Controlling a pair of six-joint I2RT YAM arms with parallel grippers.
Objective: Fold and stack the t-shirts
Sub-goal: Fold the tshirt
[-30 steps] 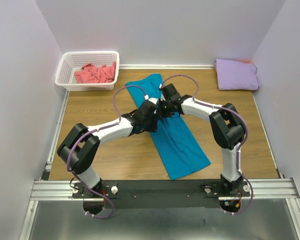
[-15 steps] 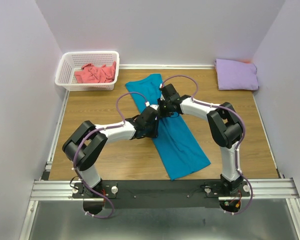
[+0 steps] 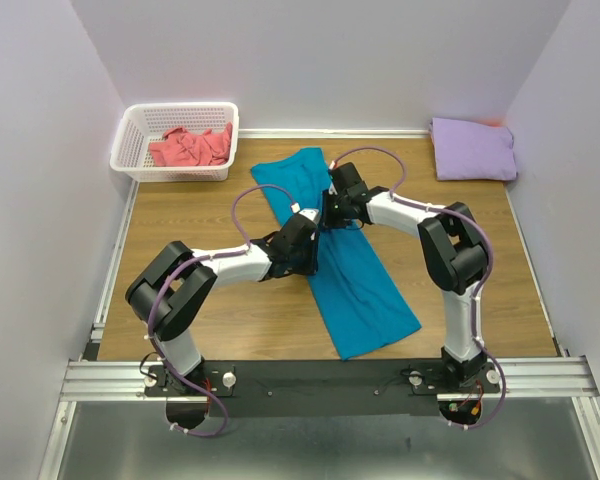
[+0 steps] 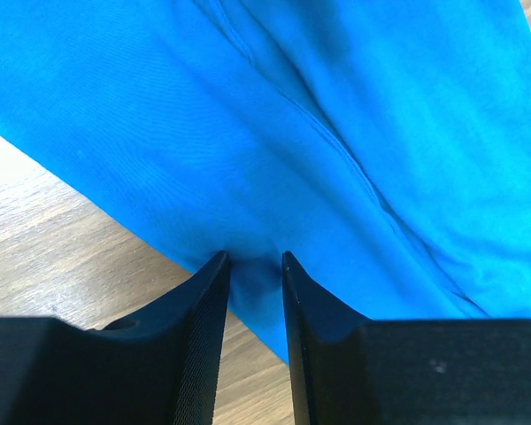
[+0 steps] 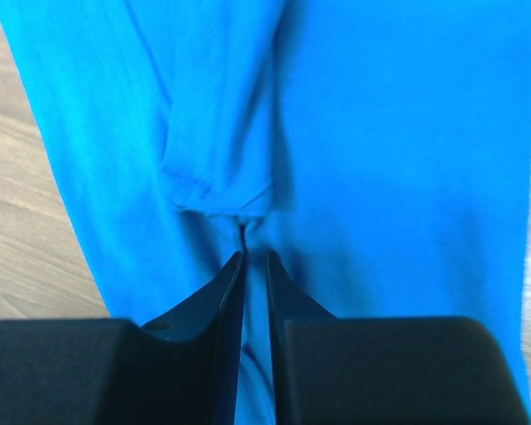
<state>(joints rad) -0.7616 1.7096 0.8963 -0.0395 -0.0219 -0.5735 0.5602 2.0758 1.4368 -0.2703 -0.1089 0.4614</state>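
Note:
The teal-blue t-shirt (image 3: 365, 285) lies on the wooden table as a long narrow strip, running diagonally from the back centre to the front right. My left gripper (image 3: 310, 258) is at the strip's left edge near its middle. In the left wrist view the left gripper (image 4: 255, 266) is closed on a pucker of the teal cloth (image 4: 354, 106) at that edge. My right gripper (image 3: 330, 222) is just behind it on the strip. In the right wrist view the right gripper (image 5: 255, 257) is nearly closed on a pinch of teal cloth (image 5: 398, 133) below a folded sleeve hem.
A white lattice basket (image 3: 175, 108) at the back left holds the crumpled coral-pink t-shirt (image 3: 190, 147). The pale lavender t-shirt (image 3: 472, 148) lies folded at the back right corner. Walls close in the table on three sides.
The left arm's elbow has swung in and its gripper has settled at the strip's left edge. The right gripper has shifted slightly towards the back. The shirt has not moved.

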